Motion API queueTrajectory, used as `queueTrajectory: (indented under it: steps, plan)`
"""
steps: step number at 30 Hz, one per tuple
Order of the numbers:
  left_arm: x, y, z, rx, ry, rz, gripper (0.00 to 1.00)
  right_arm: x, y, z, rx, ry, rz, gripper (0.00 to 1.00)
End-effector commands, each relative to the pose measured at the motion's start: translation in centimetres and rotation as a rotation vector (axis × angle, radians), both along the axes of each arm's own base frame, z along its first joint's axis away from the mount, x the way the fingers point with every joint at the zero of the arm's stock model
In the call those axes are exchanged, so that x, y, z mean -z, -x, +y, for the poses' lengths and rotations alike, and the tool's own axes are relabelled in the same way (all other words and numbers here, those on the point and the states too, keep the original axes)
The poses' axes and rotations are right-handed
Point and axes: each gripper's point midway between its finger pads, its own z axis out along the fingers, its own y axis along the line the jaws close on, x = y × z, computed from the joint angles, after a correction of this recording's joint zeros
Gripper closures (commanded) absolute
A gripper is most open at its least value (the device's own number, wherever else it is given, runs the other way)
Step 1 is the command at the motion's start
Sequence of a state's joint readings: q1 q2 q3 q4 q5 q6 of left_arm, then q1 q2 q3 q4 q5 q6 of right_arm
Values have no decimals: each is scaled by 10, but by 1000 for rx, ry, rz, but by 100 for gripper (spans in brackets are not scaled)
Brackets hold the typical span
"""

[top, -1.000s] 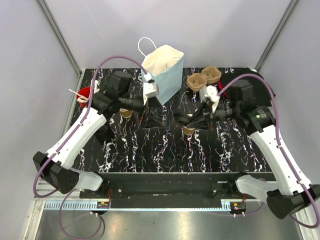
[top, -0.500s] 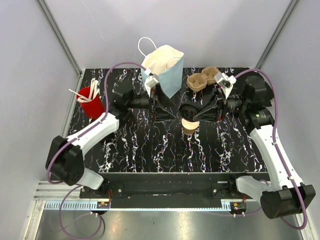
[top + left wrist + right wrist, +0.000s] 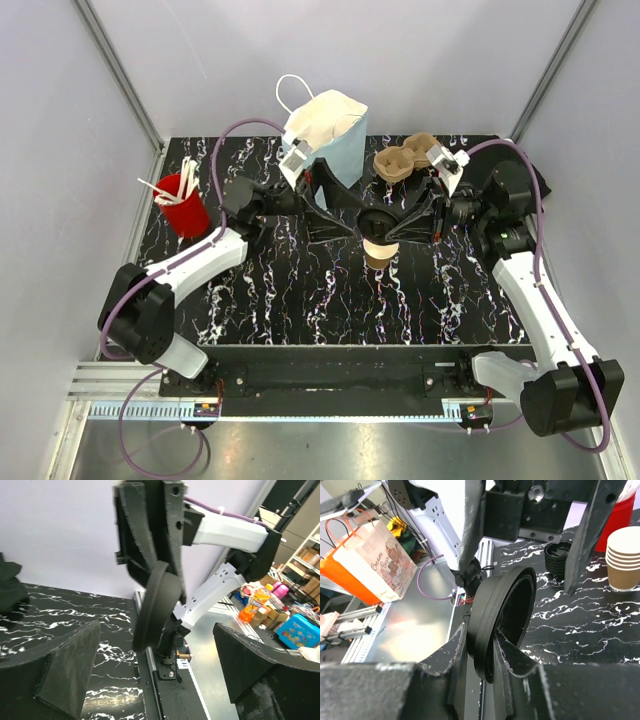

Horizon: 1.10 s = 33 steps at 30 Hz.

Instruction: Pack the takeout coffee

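Note:
The tan paper cup [image 3: 378, 255] stands upright and open on the black marble table [image 3: 300, 300], near the middle. My right gripper [image 3: 388, 224] is shut on the round black lid [image 3: 377, 219], held on edge well above the cup. In the right wrist view the lid [image 3: 502, 615] is pinched between the fingers of the right gripper [image 3: 482, 635]. My left gripper [image 3: 338, 206] is open and empty, facing the lid from the left. In the left wrist view the left gripper [image 3: 155, 650] stands wide apart with the lid [image 3: 154, 605] ahead of it.
A pale blue paper bag [image 3: 328, 140] stands open at the back. The brown pulp cup carrier [image 3: 405, 158] lies to its right. A red cup with stirrers [image 3: 183, 205] is at the left. A stack of tan cups [image 3: 622, 560] and spare black lids [image 3: 556, 557] show behind the left gripper.
My left gripper moved a little up and to the right, open. My right gripper raised the lid slightly and turned it, facing the left gripper.

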<state>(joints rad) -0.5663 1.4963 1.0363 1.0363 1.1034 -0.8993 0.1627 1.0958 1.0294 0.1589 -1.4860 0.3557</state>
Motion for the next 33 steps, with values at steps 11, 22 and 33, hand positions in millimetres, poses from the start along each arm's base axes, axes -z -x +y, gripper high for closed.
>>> queueTrajectory:
  steps: [11, 22, 33]
  plan:
    - [10, 12, -17, 40, -42, -37, 5, -7, -10, 1, 25, -33, -56, 75]
    - [8, 16, -21, 58, -40, -36, 23, 3, -22, 2, 78, -34, -61, 75]
    - [7, 17, -24, 67, -47, -26, 58, 10, -29, 2, 108, -30, -57, 74]
